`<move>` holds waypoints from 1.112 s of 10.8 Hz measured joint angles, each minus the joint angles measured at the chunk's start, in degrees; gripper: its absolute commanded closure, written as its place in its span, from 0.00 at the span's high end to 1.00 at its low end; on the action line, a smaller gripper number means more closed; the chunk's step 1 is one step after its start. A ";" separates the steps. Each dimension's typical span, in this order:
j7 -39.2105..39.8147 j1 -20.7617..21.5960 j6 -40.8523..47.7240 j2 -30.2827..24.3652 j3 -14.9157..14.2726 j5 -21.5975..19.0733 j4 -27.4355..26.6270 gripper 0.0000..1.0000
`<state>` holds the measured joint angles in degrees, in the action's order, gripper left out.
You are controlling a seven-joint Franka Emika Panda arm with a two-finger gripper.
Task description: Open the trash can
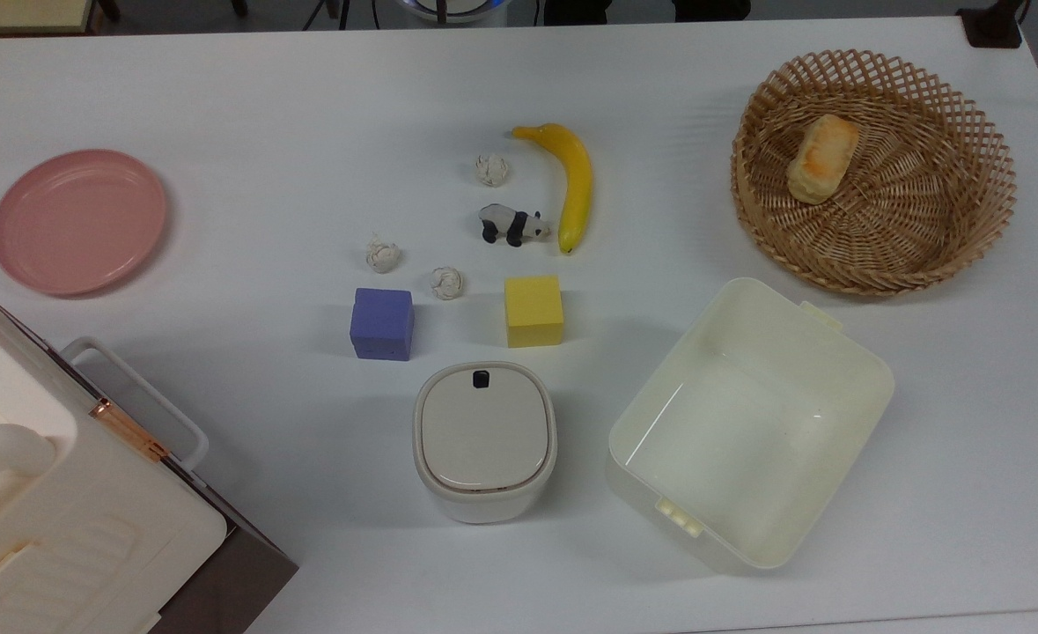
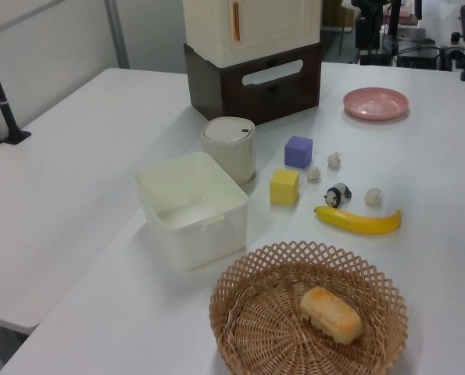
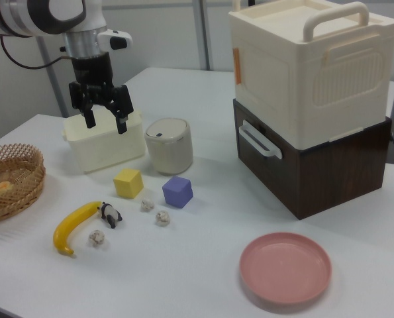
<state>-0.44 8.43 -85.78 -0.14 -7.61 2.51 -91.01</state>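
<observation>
Smooth plastic trash can (image 1: 484, 440), rounded-square, lid flat, shut.

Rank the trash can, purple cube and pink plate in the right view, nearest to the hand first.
From the open hand in the right view:
1. Trash can, just to the right view's right of the hand and lower.
2. Purple cube, in front of the can.
3. Pink plate, far at the lower right.
</observation>
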 measured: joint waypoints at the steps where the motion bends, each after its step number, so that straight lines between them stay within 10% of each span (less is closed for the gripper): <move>1: 0.00 -0.26 -0.09 0.01 -0.01 0.00 0.00 1.00; 9: 0.42 -0.05 -9.19 1.46 0.34 0.00 0.02 1.00; 12: 0.62 0.66 -13.24 3.90 1.64 0.00 0.04 0.15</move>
<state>0.18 9.09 -99.02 3.76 -5.98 2.51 -90.98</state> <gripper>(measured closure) 0.084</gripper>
